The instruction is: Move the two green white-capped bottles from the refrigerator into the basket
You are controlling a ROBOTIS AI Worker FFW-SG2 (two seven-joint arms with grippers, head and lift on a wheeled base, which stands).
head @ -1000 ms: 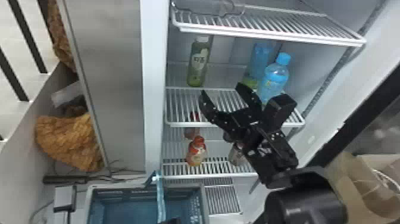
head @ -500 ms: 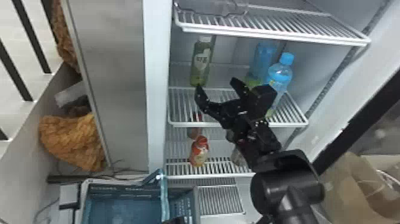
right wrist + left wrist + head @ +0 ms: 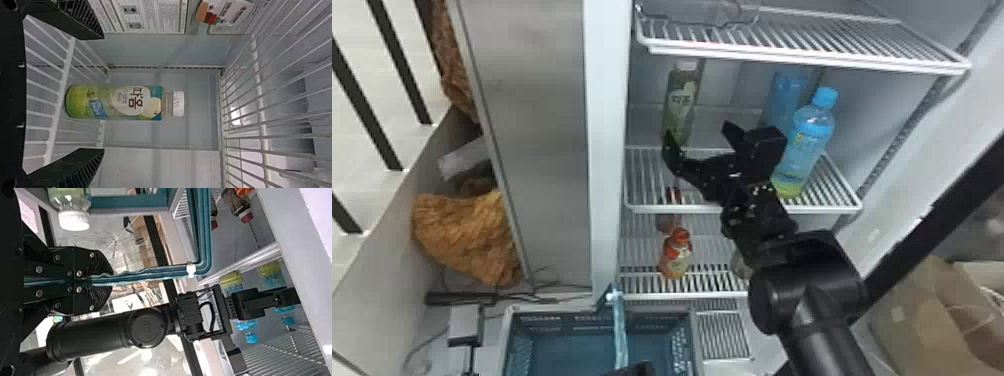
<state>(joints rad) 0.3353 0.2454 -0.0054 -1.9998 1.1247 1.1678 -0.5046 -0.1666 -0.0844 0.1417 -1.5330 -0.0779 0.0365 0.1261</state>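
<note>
Left gripper point(image 3: 636, 370), closed on the rim of one blue basket point(image 3: 562, 327); one white-capped bottle point(image 3: 73, 220) near the basket's wall; right gripper point(image 3: 698, 134), open and empty, before one green bottle point(image 3: 680, 100), white-capped, upright on a refrigerator shelf point(image 3: 652, 209).

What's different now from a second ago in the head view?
The right tool has moved left and farther in, toward the green white-capped bottle; it has taken hold of nothing. Its fingers are open, as before. The green bottle and the blue-capped bottle in front still stand on the same shelf.
</note>
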